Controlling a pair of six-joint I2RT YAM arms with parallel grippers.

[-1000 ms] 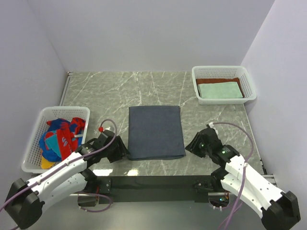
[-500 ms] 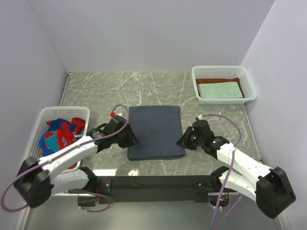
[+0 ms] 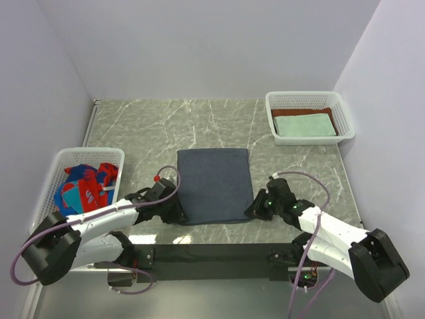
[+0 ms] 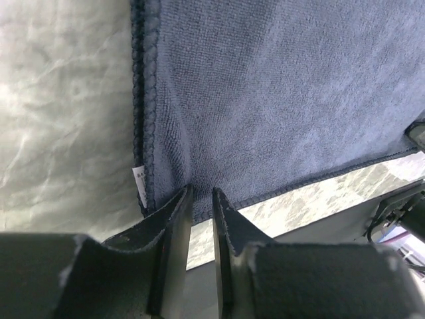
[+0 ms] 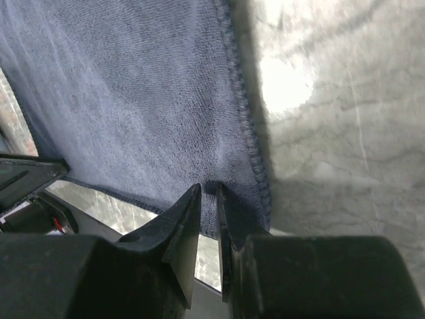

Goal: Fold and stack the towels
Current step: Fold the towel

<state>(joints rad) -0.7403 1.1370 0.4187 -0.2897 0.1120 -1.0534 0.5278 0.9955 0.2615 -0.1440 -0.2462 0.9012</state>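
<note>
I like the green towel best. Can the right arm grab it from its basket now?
Probably not yet: the right gripper is pinching a near corner of the dark blue towel, so it is busy. Otherwise nothing blocks the way; the mint-green towel lies on top in the open white basket.

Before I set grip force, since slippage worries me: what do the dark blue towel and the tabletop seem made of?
The dark blue towel: likely terry or microfibre, matte, fuzzy pile and stitched hem. The tabletop: marble-veined stone or laminate, smooth, slightly glossy by its glare.
</note>
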